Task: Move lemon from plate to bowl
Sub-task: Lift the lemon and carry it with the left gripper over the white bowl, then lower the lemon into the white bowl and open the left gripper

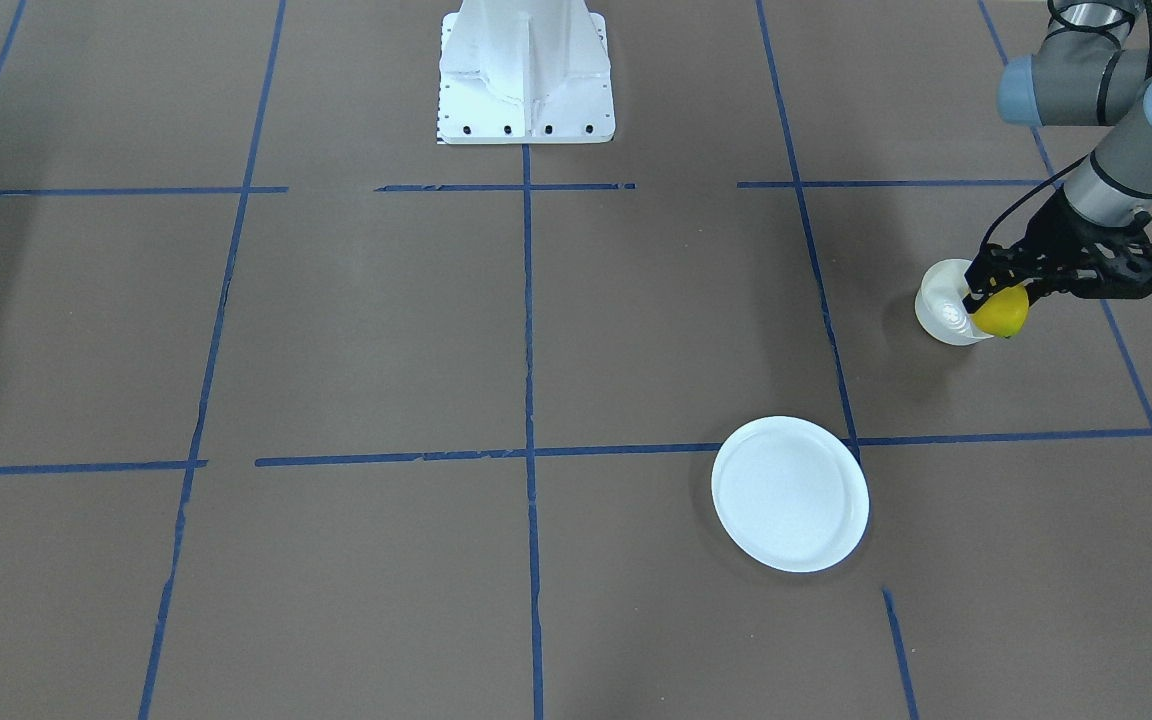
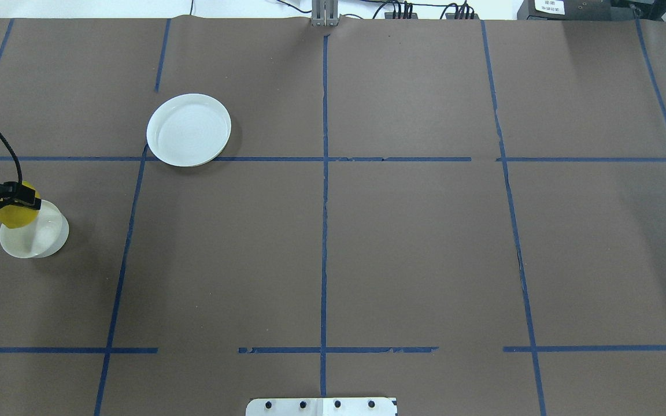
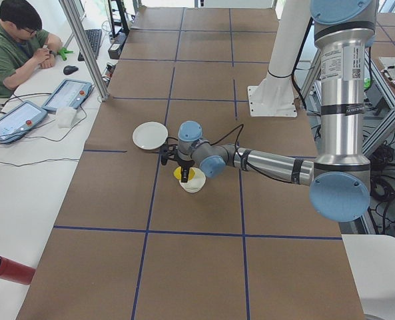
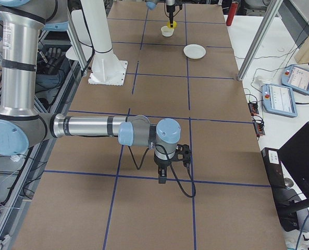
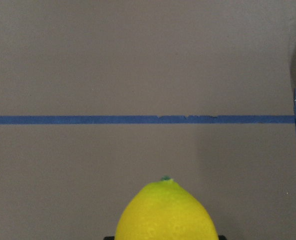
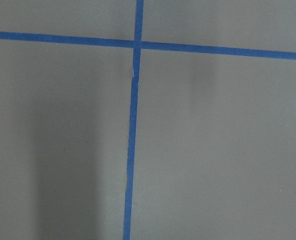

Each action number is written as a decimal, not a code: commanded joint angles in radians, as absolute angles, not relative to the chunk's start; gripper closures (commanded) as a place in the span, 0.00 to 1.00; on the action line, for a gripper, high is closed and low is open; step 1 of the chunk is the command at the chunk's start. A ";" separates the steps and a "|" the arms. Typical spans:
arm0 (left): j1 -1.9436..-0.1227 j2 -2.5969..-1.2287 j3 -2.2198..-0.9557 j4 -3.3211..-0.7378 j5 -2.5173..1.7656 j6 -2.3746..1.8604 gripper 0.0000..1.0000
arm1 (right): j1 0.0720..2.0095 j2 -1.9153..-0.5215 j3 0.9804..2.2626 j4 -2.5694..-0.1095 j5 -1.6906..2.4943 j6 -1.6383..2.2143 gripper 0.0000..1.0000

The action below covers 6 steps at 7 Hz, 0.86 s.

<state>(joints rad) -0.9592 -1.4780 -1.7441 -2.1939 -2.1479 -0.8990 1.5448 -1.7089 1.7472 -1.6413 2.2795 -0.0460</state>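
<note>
the left gripper (image 1: 1002,297) points almost straight down, its fingers closed on the lemon (image 1: 1001,314), held above the bowl (image 1: 941,305) at its rim. the plate (image 1: 789,494) lies well apart, with table (image 1: 636,330) surface between them. the right gripper (image 4: 162,176) points down; how far it is open i cannot tell.

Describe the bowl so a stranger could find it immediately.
On the brown table with blue tape lines, look to the robot's far left, under the left gripper holding the lemon. The bowl is the small, deep white dish there; the plate is wider, flat and empty.
</note>
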 commanded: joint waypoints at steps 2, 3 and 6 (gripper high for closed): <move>-0.925 -1.453 -1.740 -2.209 -2.149 -0.914 0.78 | 1.545 -1.709 1.747 -1.641 2.279 -0.046 0.00; -0.925 -1.453 -1.733 -2.209 -2.148 -0.914 0.18 | 1.545 -1.709 1.747 -1.641 2.279 -0.046 0.00; -0.934 -1.450 -1.750 -2.207 -2.163 -0.894 0.00 | 1.545 -1.709 1.747 -1.641 2.279 -0.046 0.00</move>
